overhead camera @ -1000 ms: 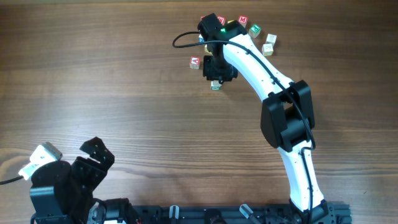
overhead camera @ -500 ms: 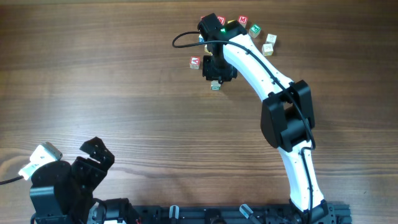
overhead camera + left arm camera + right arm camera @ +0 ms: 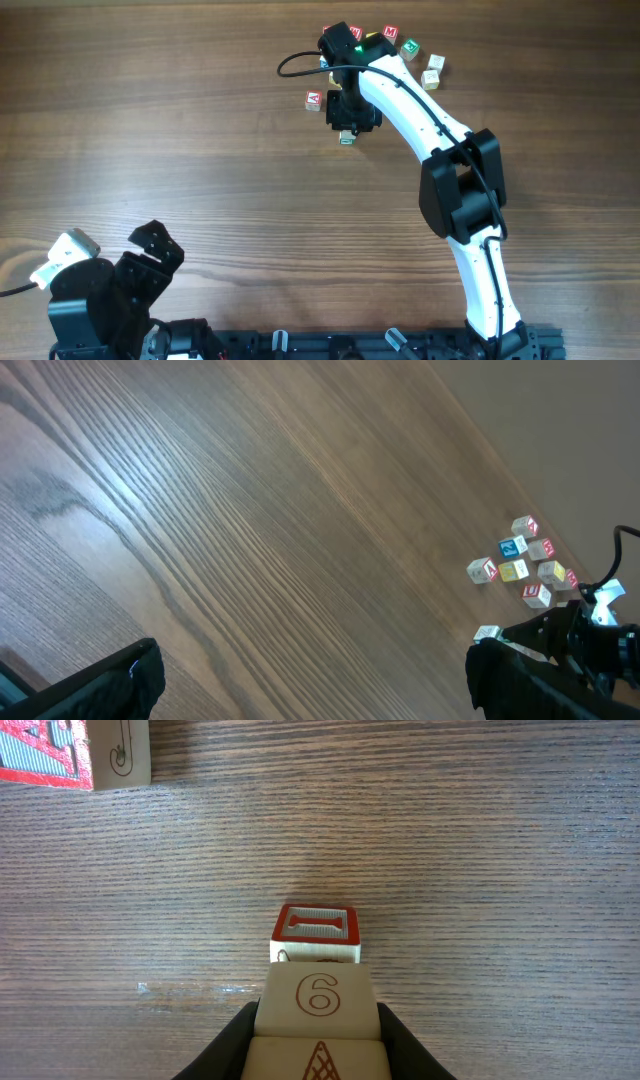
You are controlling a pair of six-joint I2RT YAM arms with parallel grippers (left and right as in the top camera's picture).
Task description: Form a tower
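Right gripper (image 3: 347,126) positioned over tower (image 3: 346,139); red cube (image 3: 314,100) seen nearby; left gripper (image 3: 150,252) spread wide.

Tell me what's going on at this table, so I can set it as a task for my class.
The right arm stretches out over the far side of the table, its jaws closed on a short tower of letter blocks. It's unclear whether the tower rests on the wood or is lifted. Several loose blocks lie close by. The left arm sits at the near edge, jaws open and holding nothing.
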